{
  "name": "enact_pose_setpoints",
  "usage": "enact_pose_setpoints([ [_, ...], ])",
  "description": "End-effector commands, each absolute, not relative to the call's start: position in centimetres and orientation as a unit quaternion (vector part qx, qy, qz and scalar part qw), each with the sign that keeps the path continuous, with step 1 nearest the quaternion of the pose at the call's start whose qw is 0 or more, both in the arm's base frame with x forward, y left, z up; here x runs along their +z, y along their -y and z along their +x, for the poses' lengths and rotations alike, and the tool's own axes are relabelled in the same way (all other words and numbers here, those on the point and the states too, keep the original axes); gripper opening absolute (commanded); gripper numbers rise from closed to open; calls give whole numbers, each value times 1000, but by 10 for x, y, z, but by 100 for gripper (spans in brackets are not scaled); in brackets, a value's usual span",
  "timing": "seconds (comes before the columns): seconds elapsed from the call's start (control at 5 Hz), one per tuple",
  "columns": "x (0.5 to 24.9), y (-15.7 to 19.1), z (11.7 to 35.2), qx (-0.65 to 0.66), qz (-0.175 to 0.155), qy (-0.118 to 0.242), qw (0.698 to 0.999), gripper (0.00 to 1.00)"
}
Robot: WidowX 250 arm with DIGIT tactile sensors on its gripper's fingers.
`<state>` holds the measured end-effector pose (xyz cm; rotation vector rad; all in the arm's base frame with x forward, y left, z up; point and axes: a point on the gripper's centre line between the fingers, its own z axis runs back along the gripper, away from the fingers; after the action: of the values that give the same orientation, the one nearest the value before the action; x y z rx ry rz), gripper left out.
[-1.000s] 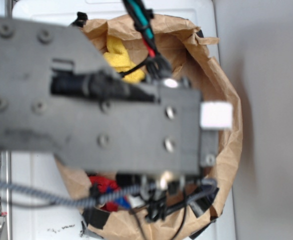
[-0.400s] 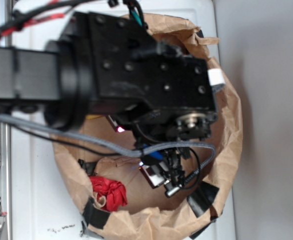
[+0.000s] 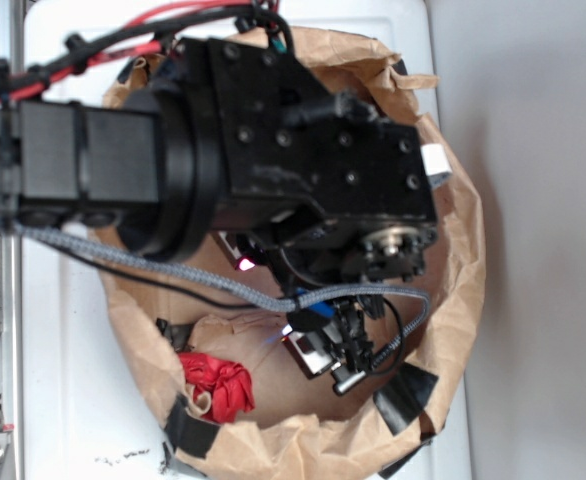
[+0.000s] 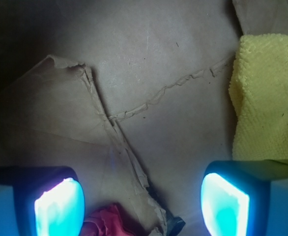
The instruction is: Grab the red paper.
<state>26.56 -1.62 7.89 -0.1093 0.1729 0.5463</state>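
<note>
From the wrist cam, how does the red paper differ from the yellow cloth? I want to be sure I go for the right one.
The red paper is a small crumpled wad with sharp folds; the yellow cloth is much larger, with a soft nubby surface. The red paper sits at the bottom edge of the wrist view between the open gripper pads, nearer the left one; the yellow cloth lies along the right edge, above the right pad. Both rest on the brown paper bag floor.

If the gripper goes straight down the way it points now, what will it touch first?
Most likely the bare brown paper floor of the bag. The open gripper points at it, with nothing between the fingers. The red paper lies at the bottom edge by one finger, the yellow cloth to the right. Depth is unclear.
</note>
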Motion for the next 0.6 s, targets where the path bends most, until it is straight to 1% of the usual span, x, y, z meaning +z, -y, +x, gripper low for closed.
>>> enact_pose_setpoints([
  [0.0, 77, 18, 255, 280, -83, -64, 954, 100],
  [0.2, 65, 28, 249, 275, -82, -64, 956, 100],
  [0.4, 61, 36, 247, 278, -93, -52, 955, 100],
])
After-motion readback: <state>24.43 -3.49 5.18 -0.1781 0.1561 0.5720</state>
